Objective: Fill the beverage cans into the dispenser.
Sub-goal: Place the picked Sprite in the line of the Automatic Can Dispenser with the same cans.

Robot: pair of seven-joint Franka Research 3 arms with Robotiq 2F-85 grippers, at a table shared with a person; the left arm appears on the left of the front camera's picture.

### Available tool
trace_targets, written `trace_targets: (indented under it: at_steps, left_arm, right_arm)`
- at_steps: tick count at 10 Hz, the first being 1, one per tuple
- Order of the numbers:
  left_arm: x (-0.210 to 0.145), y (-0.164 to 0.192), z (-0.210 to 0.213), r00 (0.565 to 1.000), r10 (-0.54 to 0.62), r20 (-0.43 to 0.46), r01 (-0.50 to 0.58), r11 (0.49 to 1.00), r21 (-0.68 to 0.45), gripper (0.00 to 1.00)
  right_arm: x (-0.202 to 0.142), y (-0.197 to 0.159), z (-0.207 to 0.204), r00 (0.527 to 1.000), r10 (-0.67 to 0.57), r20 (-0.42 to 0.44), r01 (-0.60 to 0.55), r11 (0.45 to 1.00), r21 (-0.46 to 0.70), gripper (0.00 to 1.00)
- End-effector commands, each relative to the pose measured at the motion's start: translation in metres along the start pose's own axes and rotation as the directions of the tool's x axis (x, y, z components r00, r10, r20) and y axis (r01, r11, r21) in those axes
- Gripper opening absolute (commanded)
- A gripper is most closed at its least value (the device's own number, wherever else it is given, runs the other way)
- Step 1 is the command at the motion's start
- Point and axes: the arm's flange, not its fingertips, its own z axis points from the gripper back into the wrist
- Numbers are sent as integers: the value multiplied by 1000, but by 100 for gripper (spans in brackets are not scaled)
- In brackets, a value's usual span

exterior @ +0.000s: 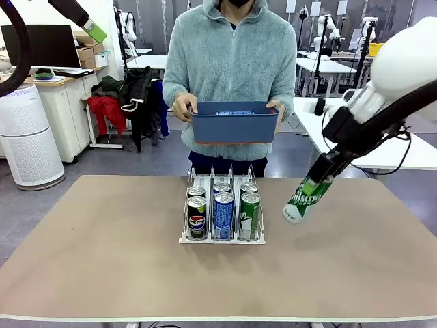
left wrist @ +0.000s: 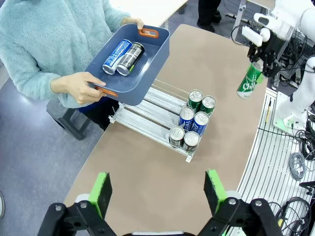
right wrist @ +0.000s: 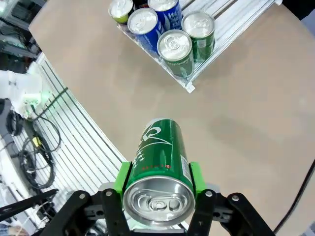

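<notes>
Grips tilted green can (exterior: 304,199) with right gripper (exterior: 317,182), right of frame, above table (exterior: 102,260). Holds left gripper (left wrist: 158,189) apart, empty. Six cans (exterior: 223,213) in rack (exterior: 186,239), centre.

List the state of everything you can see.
Green aluminium can: tilted, held above the table.
Right tool: shut on that can.
Left tool: open, empty.
Clear-and-white three-lane plastic dispenser: two upright cans per lane.
Dark blue rectangular plastic bin: in person's hands, two cans lying inside.
</notes>
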Motion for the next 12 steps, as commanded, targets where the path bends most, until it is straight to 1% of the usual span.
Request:
trace_targets:
  at_steps: [1,3,5,6,7,8,9,10,11,12]
  left_arm:
    - [-1,-1,1,1000,2,1,-2,1000,0,100]
    - [-1,-1,1,1000,2,1,-2,1000,0,100]
    - [-1,-1,1,1000,2,1,-2,1000,0,100]
    - [-1,-1,1,1000,2,1,-2,1000,0,100]
    - [-1,-1,1,1000,2,1,-2,1000,0,100]
    - [-1,-1,1,1000,2,1,-2,1000,0,100]
    - [-1,-1,1,1000,2,1,-2,1000,0,100]
    - [-1,-1,1,1000,2,1,-2,1000,0,100]
    - [-1,-1,1,1000,2,1,-2,1000,0,100]
    - [-1,-1,1,1000,2,1,-2,1000,0,100]
  right_arm:
    - [7,16,-30,999,45,6,-45,998,-46,58]
    - [9,31,-54,994,105,27,-103,992,-77,58]
    - [20,33,-75,988,150,22,-145,979,-143,58]
    - [31,34,-90,986,168,16,-164,975,-150,58]
    - [38,33,-95,981,194,20,-189,970,-151,58]
    - [44,31,-96,974,226,26,-221,967,-128,58]
    - [23,34,-86,984,178,7,-176,976,-126,58]
    - [23,34,-86,984,178,7,-176,976,-126,58]
    - [31,30,-99,982,191,3,-189,974,-124,58]
    - [24,39,-111,980,195,25,-188,967,-173,58]
